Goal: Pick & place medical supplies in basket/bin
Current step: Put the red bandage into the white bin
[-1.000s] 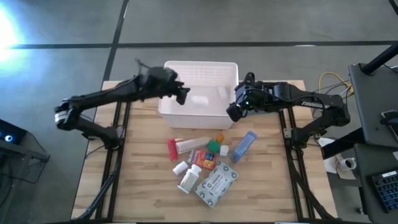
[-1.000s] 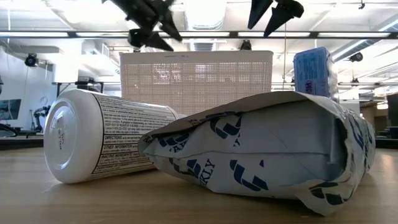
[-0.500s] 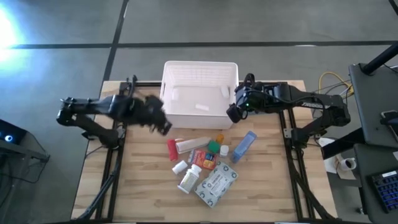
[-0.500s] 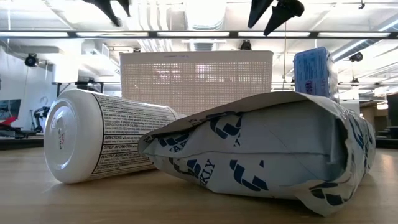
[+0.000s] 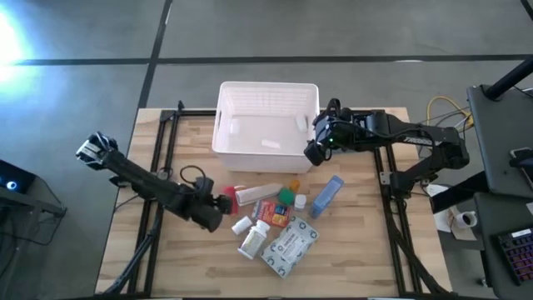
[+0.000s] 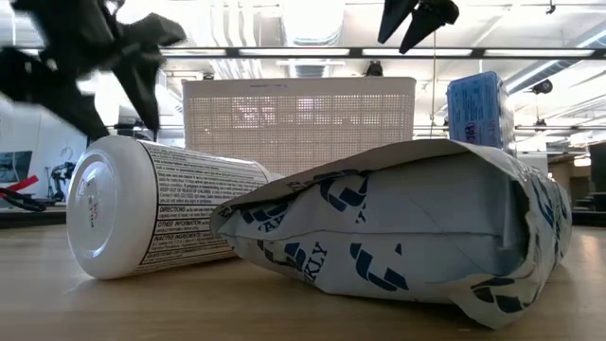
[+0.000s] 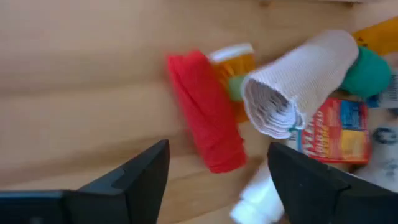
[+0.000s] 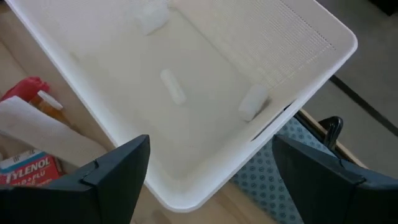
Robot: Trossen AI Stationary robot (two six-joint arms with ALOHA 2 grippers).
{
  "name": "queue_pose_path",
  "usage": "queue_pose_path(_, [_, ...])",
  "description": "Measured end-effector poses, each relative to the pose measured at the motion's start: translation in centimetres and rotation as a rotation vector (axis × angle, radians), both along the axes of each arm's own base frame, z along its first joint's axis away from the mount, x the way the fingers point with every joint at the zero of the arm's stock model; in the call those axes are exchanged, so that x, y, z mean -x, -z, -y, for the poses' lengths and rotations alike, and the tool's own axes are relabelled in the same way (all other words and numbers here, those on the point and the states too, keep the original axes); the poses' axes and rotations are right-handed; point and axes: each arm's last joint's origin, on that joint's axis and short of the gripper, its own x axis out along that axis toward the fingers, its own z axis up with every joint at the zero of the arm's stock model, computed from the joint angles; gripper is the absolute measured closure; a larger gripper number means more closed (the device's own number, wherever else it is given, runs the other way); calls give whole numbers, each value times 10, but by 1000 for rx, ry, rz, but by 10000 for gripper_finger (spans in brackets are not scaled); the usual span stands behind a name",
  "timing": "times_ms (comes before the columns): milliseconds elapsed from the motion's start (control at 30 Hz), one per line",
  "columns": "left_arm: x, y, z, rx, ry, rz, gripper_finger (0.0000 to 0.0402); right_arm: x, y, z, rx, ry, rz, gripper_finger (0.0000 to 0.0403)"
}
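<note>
The supplies lie in a heap (image 5: 275,218) on the wooden table, near of the white latticed basket (image 5: 266,125). Among them are a red roll (image 7: 205,112), a white mesh roll (image 7: 298,81), a red-orange box (image 7: 339,130), a blue-white box (image 5: 326,196), a grey-white packet (image 6: 398,227) and a white bottle (image 6: 161,204) on its side. A few small white items (image 8: 171,84) lie in the basket. My left gripper (image 7: 217,180) is open, low beside the red roll on its left. My right gripper (image 8: 211,186) is open above the basket's right near corner.
A blue-teal textured pad (image 8: 273,186) lies under the basket's right side. Black frame rails (image 5: 154,208) run along the table's left and right edges. Bare wood shows on the table's left part (image 5: 179,250) and right near part (image 5: 358,250).
My left gripper has swung from above the basket's left side toward the table's near edge and down. It now sits low beside the red roll, at the heap's left. My right arm has kept still.
</note>
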Motion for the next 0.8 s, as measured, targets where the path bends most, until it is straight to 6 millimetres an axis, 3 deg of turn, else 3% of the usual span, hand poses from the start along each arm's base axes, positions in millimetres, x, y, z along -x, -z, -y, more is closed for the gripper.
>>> queue_pose_path(233, [-3, 40, -3, 47, -67, 45, 119, 0, 0, 0, 16, -28, -19, 74])
queue_pose_path(433, [-13, 52, -6, 11, -88, -1, 119, 0, 0, 0, 20, -37, -24, 74])
queue_pose_path(800, [-48, 72, -13, -48, -97, -129, 122, 0, 0, 0, 29, -19, -17, 75])
